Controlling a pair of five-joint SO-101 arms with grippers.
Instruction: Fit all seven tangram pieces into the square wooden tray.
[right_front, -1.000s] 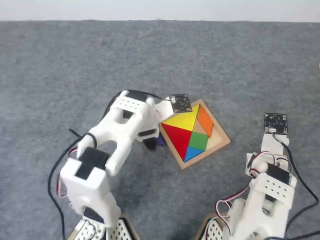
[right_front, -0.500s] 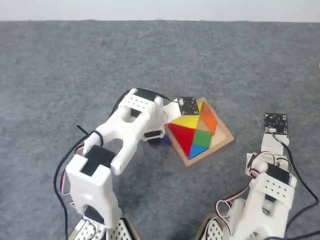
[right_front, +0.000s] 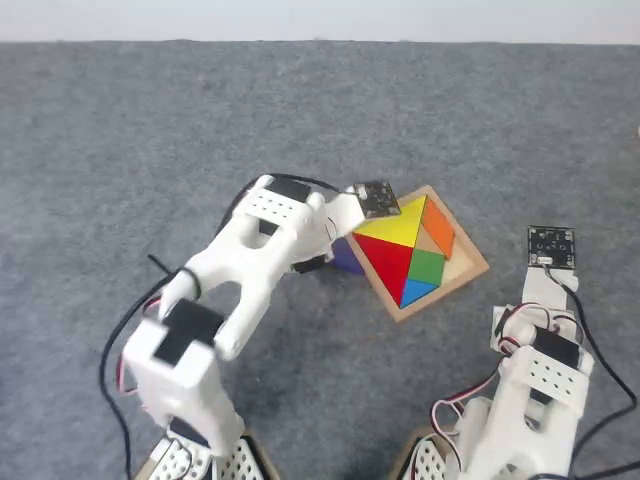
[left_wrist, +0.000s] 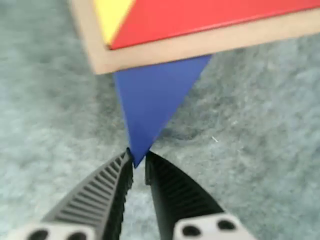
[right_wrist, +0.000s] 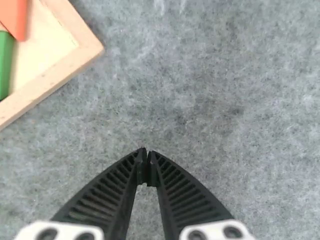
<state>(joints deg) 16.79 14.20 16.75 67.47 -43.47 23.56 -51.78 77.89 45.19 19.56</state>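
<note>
High view gives me two arms, one square tray (right_front: 468, 272) and six coloured pieces. Five lie in the tray: red triangle (right_front: 388, 265), yellow triangle (right_front: 390, 228), orange piece (right_front: 438, 222), green piece (right_front: 428, 266), light blue triangle (right_front: 415, 292). The dark blue triangle (left_wrist: 150, 95) lies on the carpet (right_front: 150, 130) at the tray's left rim, its tip pinched in my left gripper (left_wrist: 136, 162). My right gripper (right_wrist: 143, 160) hangs closed and empty, near-right of the tray.

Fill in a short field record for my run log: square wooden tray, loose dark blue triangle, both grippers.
tray: square wooden tray on grey carpet, part of its floor bare
seated: yellow piece, red piece, green piece, light blue piece, orange piece
loose: dark blue triangular piece, wide end at tray's rim
left gripper: shut on that triangle's tip
right gripper: shut, empty, over carpet beside tray's corner
</note>
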